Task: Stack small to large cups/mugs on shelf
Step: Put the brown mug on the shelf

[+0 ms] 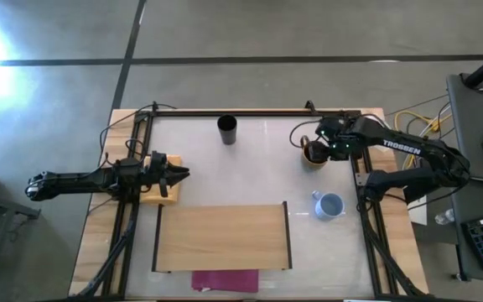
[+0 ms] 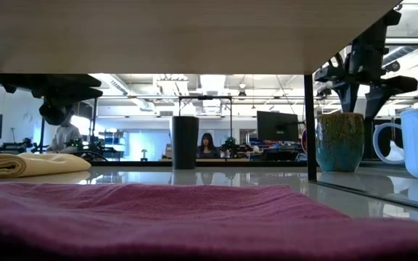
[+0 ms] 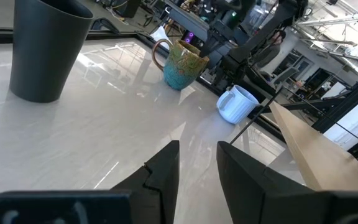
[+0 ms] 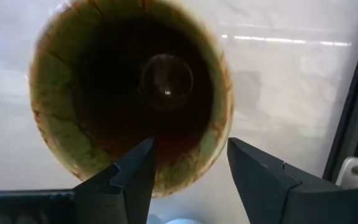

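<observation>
Lying nearest, at the front edge of the bench, is a magenta strip [image 1: 225,280], and just behind it the light-wood shelf [image 1: 222,238] stands bare along the front middle. Toward the right side, just beside the shelf's right end, the pale blue mug [image 1: 329,205] sits upright on the white bench top [image 1: 250,168]. Farther back on the right, the brown mug [image 1: 313,155] stands upright with its handle toward the far edge, and the right gripper [image 4: 188,171] hangs directly over its mouth with its fingers parted, one finger [image 4: 132,171] inside the rim and the other outside, not closed on the wall. Near the middle of the far edge stands the black cup [image 1: 227,129], upright and well apart from both mugs. At the left edge the left gripper [image 1: 179,174] hovers over a folded yellow cloth [image 1: 164,191], its fingers [image 3: 166,168] a little apart and holding nothing, pointing across the bench toward the cups.
</observation>
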You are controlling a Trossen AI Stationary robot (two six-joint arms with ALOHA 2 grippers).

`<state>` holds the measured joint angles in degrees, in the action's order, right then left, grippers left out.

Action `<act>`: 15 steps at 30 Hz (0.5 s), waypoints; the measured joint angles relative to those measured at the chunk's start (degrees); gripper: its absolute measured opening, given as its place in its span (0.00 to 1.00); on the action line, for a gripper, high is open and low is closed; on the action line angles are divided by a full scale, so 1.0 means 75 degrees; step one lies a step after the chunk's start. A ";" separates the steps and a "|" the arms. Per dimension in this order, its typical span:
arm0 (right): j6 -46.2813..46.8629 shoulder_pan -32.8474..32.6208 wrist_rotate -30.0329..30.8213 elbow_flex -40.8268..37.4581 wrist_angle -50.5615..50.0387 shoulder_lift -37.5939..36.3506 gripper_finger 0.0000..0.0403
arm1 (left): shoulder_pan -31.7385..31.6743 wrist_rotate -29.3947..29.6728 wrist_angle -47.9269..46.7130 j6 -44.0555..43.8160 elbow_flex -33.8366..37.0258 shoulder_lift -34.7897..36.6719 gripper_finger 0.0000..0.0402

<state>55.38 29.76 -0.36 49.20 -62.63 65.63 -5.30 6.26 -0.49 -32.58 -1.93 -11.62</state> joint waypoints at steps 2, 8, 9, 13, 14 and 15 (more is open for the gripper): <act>0.0291 -0.0185 0.0040 -0.0127 0.0121 0.0000 0.48 | 0.0003 0.0000 -0.0003 -0.0002 0.0003 0.0001 0.23; 0.0632 -0.0339 0.0151 -0.0417 0.0682 0.0000 0.45 | 0.0003 0.0000 -0.0001 -0.0001 0.0003 0.0000 0.23; 0.0627 -0.0339 0.0185 -0.0437 0.0713 0.0000 0.43 | 0.0001 0.0000 -0.0003 -0.0002 0.0001 0.0001 0.23; 0.0588 -0.0336 0.0265 -0.0579 0.0699 0.0000 0.35 | 0.0000 0.0000 -0.0002 0.0000 0.0002 0.0003 0.23; 0.0529 -0.0336 0.0271 -0.0610 0.0693 0.0000 0.33 | 0.0001 0.0000 -0.0001 0.0000 0.0003 0.0001 0.23; 0.0469 -0.0336 0.0288 -0.0638 0.0693 0.0000 0.30 | 0.0000 0.0000 -0.0002 -0.0002 0.0001 0.0001 0.23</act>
<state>58.89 27.24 1.80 44.42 -57.43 65.63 -5.30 6.26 -0.50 -32.60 -1.93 -11.61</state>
